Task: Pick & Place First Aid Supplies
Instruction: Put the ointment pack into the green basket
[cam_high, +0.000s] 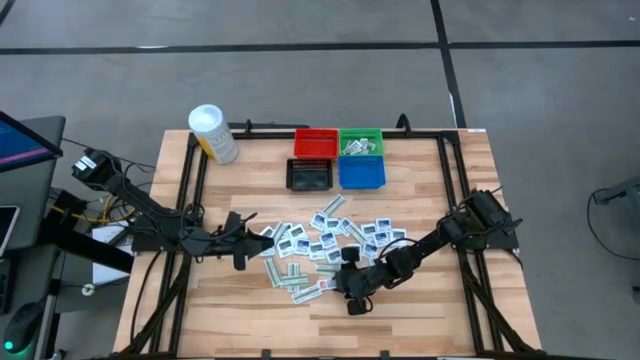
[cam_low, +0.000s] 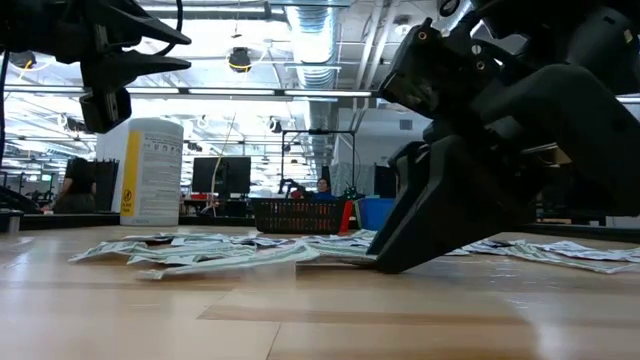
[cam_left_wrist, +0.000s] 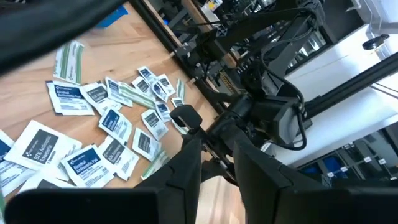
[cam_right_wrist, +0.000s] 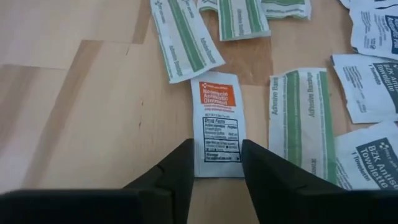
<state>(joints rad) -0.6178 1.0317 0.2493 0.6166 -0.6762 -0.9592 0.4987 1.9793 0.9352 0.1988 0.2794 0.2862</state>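
Straddling orange-topped packet (cam_right_wrist: 216, 124), right gripper (cam_right_wrist: 216, 169) fingers parted, tips on table (cam_high: 240, 300), packet's near end between them, seemingly not pinched. Left gripper (cam_high: 240, 240) hovers beside scattered packets (cam_high: 330, 245), fingers narrowly apart, empty.

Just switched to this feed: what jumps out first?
A spread of first aid packets covers the middle of the wooden table. The right gripper is down at its near edge, open fingers straddling an orange-labelled packet. Four small bins sit at the far edge.
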